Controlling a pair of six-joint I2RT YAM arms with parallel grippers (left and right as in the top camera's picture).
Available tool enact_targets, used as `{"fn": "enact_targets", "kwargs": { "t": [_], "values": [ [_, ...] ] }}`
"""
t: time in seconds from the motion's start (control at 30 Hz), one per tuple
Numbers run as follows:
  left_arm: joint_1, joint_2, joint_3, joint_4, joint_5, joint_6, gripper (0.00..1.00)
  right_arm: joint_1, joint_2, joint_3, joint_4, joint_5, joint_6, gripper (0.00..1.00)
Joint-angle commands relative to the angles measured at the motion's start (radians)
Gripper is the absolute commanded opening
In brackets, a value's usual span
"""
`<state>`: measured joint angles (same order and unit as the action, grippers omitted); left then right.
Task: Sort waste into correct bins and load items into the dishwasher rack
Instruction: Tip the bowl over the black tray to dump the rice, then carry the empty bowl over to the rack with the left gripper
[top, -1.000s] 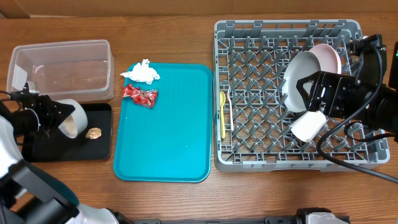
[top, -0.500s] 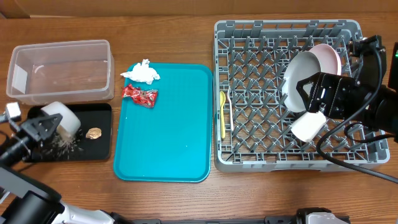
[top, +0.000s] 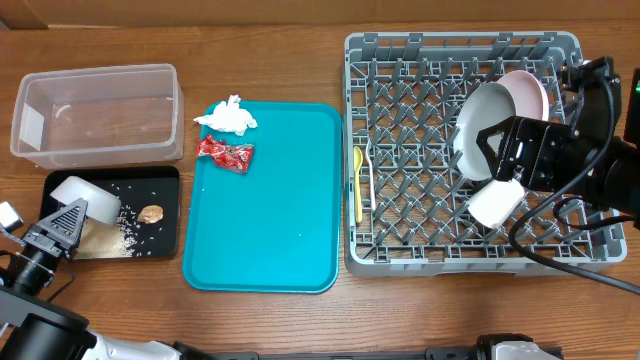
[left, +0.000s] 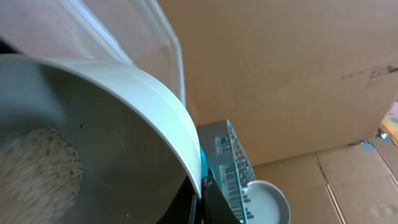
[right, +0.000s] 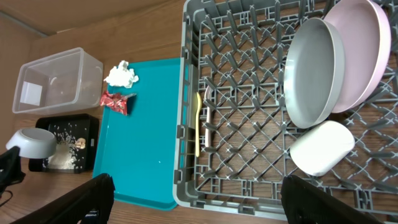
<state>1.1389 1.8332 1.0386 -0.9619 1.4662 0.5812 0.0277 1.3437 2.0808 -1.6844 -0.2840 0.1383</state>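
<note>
My left gripper (top: 66, 213) is shut on the rim of the small grey bowl (top: 84, 197), tilted over the black tray (top: 165, 185). Loose rice (top: 124, 231) and a brown scrap (top: 151, 214) lie on that tray. In the left wrist view, rice (left: 43, 163) still sits inside the bowl (left: 124, 124). The white napkin (top: 228, 117) and the red wrapper (top: 226, 152) lie on the teal tray (top: 270, 220). The rack (top: 450, 42) holds the grey plate (top: 483, 125), pink plate (top: 530, 92), white cup (top: 497, 203) and yellow utensil (top: 358, 185). My right gripper (right: 199, 199) is open above the rack.
The clear tub (top: 95, 115) stands behind the black tray and looks empty. The teal tray lies between the bins and the rack. My right arm and its cables (top: 590, 170) hang over the rack's right side.
My left gripper has moved toward the table's front-left with the bowl, and rice now lies scattered on the black tray. The right arm has not moved.
</note>
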Motion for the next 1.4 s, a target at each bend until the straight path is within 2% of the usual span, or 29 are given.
{"fn": "enact_targets", "kwargs": {
  "t": [0.0,0.13,0.2,0.27,0.33,0.57,0.67,0.73,0.9,1.03,1.2,1.37],
  "values": [
    [-0.004,0.008,-0.003,-0.002,0.08,0.125,0.04,0.005,-0.007,0.001,0.002,0.003,0.001,0.89],
    [-0.006,0.006,-0.003,-0.043,0.105,0.133,0.04,0.005,-0.007,0.001,0.002,0.003,0.001,0.89],
    [-0.006,0.004,-0.003,-0.081,0.115,0.094,0.04,0.005,-0.007,0.001,0.002,0.003,0.001,0.89],
    [-0.006,0.003,-0.003,-0.072,0.092,0.185,0.04,0.005,-0.007,0.001,-0.001,0.003,0.001,0.89],
    [-0.006,0.005,-0.003,-0.075,0.115,0.14,0.04,0.005,-0.007,0.001,-0.002,0.003,0.001,0.89],
    [-0.014,0.003,-0.002,-0.092,0.102,0.169,0.04,0.005,-0.007,0.001,-0.001,0.003,0.001,0.89],
    [-0.029,0.003,0.015,-0.172,0.112,0.17,0.04,0.005,-0.007,0.001,-0.001,0.003,0.001,0.89],
    [-0.052,-0.01,0.052,-0.278,0.076,0.241,0.04,0.005,-0.007,0.001,-0.002,0.003,0.001,0.89],
    [-0.155,-0.094,0.232,-0.712,0.039,0.647,0.04,0.005,-0.01,0.001,-0.006,0.002,0.001,0.89],
    [-0.281,-0.193,0.368,-0.729,0.002,0.542,0.04,0.005,-0.011,0.001,-0.006,-0.003,0.002,0.89],
    [-0.501,-0.296,0.473,-0.728,-0.023,0.505,0.04,0.005,-0.02,0.001,-0.002,-0.009,0.002,0.89],
    [-0.739,-0.323,0.541,-0.707,-0.027,0.436,0.04,0.005,-0.056,0.002,0.015,-0.008,-0.001,0.89]
  ]
}}
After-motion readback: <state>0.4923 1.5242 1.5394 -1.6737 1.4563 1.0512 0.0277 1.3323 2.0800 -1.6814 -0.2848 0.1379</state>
